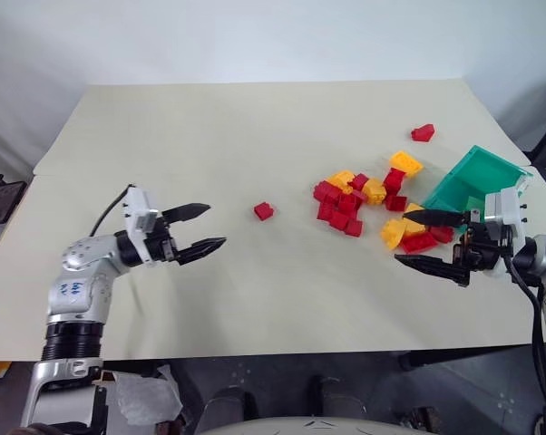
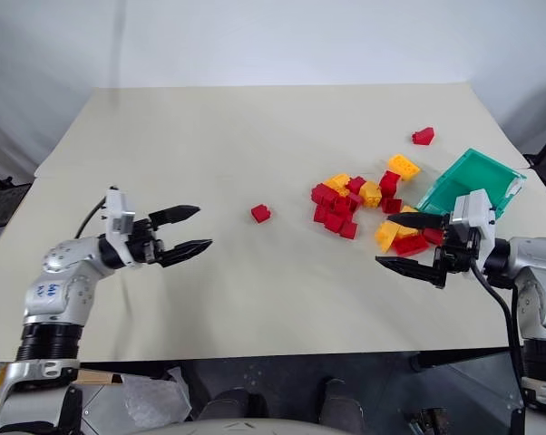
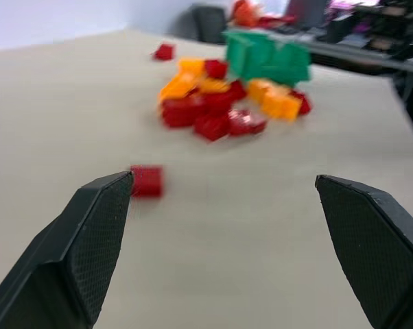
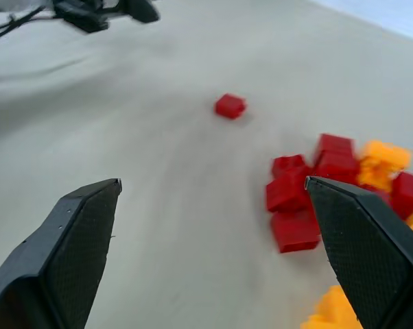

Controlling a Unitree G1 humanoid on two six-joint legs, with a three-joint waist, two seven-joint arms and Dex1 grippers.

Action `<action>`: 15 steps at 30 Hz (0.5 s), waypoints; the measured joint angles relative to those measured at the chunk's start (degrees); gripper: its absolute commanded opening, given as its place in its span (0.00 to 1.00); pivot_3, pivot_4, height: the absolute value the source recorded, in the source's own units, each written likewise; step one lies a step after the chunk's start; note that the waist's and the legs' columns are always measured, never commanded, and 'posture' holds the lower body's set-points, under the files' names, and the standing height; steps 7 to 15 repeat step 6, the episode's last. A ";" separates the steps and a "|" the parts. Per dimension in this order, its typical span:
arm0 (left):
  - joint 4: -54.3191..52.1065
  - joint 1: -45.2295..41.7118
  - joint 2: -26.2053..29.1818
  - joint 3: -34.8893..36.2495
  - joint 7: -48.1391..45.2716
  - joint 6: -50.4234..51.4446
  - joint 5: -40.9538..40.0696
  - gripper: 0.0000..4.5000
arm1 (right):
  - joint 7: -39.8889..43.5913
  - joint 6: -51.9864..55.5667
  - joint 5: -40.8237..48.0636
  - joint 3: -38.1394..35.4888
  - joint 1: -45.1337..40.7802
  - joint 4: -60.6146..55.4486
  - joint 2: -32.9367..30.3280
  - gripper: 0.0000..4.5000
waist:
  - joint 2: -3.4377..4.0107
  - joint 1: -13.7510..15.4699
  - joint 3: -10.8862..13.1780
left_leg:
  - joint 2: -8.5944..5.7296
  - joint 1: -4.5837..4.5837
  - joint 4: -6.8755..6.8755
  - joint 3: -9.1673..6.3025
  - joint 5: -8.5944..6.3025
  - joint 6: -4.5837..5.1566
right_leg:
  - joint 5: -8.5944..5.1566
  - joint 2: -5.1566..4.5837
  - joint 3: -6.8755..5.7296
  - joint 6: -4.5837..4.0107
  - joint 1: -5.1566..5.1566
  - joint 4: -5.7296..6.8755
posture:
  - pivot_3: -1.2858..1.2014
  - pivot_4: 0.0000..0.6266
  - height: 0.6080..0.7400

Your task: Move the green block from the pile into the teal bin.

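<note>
The teal bin [image 1: 480,172] stands tilted at the table's right edge, beyond the pile [image 1: 362,201] of red and yellow-orange bricks. A dark-green patch [image 1: 473,206] shows low inside the bin, partly behind my right gripper; it looks like the green block. My right gripper [image 1: 402,237] hovers open and empty over the near right end of the pile, pointing left. Far to the left over bare table, my left gripper [image 1: 216,225] is open and empty, pointing right toward the pile. The left wrist view shows the pile [image 3: 220,103] and the bin [image 3: 268,58] ahead.
One red brick [image 1: 264,211] lies alone between my left gripper and the pile. Another red brick [image 1: 424,132] sits apart behind the pile, near the bin. The beige table [image 1: 219,136] spreads wide to the left and back; its front edge runs close below both grippers.
</note>
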 measured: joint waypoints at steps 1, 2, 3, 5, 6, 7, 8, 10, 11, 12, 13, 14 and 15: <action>0.00 0.15 0.41 0.45 0.24 0.00 0.00 1.00 | 0.34 -0.65 0.21 0.08 -0.15 0.73 0.11 1.00 | 0.00 0.00 0.00 | 0.00 0.00 0.01 -0.01 0.00 0.00 | 0.00 -0.01 0.00 0.00 0.00 0.02 | 0.52 0.24 1.00; -0.05 0.24 0.62 0.82 0.33 0.01 0.00 1.00 | 0.50 -1.02 0.30 0.14 -0.37 1.20 0.35 1.00 | 0.00 0.00 0.00 | 0.00 0.01 0.01 -0.01 0.00 -0.01 | 0.00 -0.01 0.00 0.00 0.00 0.03 | 0.52 0.24 1.00; -0.24 0.42 0.76 1.10 0.55 0.15 -0.07 1.00 | 0.59 -1.88 0.30 0.29 -0.56 1.45 0.69 1.00 | 0.00 -0.06 0.00 | 0.01 0.01 0.01 -0.01 -0.01 -0.01 | 0.00 -0.01 0.00 0.00 0.00 0.04 | 0.52 0.24 1.00; -2.18 1.68 1.27 1.46 1.03 1.54 -0.70 1.00 | 0.89 -4.49 -0.47 1.48 -0.44 2.10 0.87 1.00 | 0.00 -0.16 0.00 | 0.02 0.02 0.01 -0.01 -0.02 -0.04 | 0.00 -0.01 -0.01 0.00 -0.01 0.07 | 0.52 0.24 1.00; -3.35 2.73 1.56 1.63 1.08 2.39 -1.17 1.00 | 0.92 -6.01 -1.29 2.15 -0.18 2.56 0.98 1.00 | 0.00 -0.18 0.00 | 0.02 0.05 0.00 0.00 -0.04 -0.06 | 0.00 -0.01 0.00 0.00 -0.01 0.08 | 0.52 0.24 1.00; -3.35 2.73 1.56 1.63 1.08 2.39 -1.17 1.00 | 0.92 -6.01 -1.29 2.15 -0.18 2.56 0.98 1.00 | 0.00 -0.18 0.00 | 0.02 0.05 0.00 0.00 -0.04 -0.06 | 0.00 -0.01 0.00 0.00 -0.01 0.08 | 0.52 0.24 1.00; -3.35 2.73 1.56 1.63 1.08 2.39 -1.17 1.00 | 0.92 -6.01 -1.29 2.15 -0.18 2.56 0.98 1.00 | 0.00 -0.18 0.00 | 0.02 0.05 0.00 0.00 -0.04 -0.06 | 0.00 -0.01 0.00 0.00 -0.01 0.08 | 0.52 0.24 1.00; -3.35 2.73 1.56 1.63 1.08 2.39 -1.17 1.00 | 0.92 -6.01 -1.29 2.15 -0.18 2.56 0.98 1.00 | 0.00 -0.18 0.00 | 0.02 0.05 0.00 0.00 -0.04 -0.06 | 0.00 -0.01 0.00 0.00 -0.01 0.08 | 0.52 0.24 1.00; -3.35 2.73 1.56 1.63 1.08 2.39 -1.17 1.00 | 0.92 -6.01 -1.29 2.15 -0.18 2.56 0.98 1.00 | 0.00 -0.18 0.00 | 0.02 0.05 0.00 0.00 -0.04 -0.06 | 0.00 -0.01 0.00 0.00 -0.01 0.08 | 0.52 0.24 1.00; -3.35 2.73 1.56 1.63 1.08 2.39 -1.17 1.00 | 0.92 -6.01 -1.29 2.15 -0.18 2.56 0.98 1.00 | 0.00 -0.18 0.00 | 0.02 0.05 0.00 0.00 -0.04 -0.06 | 0.00 -0.01 0.00 0.00 -0.01 0.08 | 0.52 0.24 1.00; -3.35 2.73 1.56 1.63 1.08 2.39 -1.17 1.00 | 0.92 -6.01 -1.29 2.15 -0.18 2.56 0.98 1.00 | 0.00 -0.18 0.00 | 0.02 0.05 0.00 0.00 -0.04 -0.06 | 0.00 -0.01 0.00 0.00 -0.01 0.08 | 0.52 0.24 1.00; -3.35 2.73 1.56 1.63 1.08 2.39 -1.17 1.00 | 0.92 -6.01 -1.29 2.15 -0.18 2.56 0.98 1.00 | 0.00 -0.18 0.00 | 0.02 0.05 0.00 0.00 -0.04 -0.06 | 0.00 -0.01 0.00 0.00 -0.01 0.08 | 0.52 0.24 1.00; -3.35 2.73 1.56 1.63 1.08 2.39 -1.17 1.00 | 0.92 -6.01 -1.29 2.15 -0.18 2.56 0.98 1.00 | 0.00 -0.18 0.00 | 0.02 0.05 0.00 0.00 -0.04 -0.06 | 0.00 -0.01 0.00 0.00 -0.01 0.08 | 0.52 0.24 1.00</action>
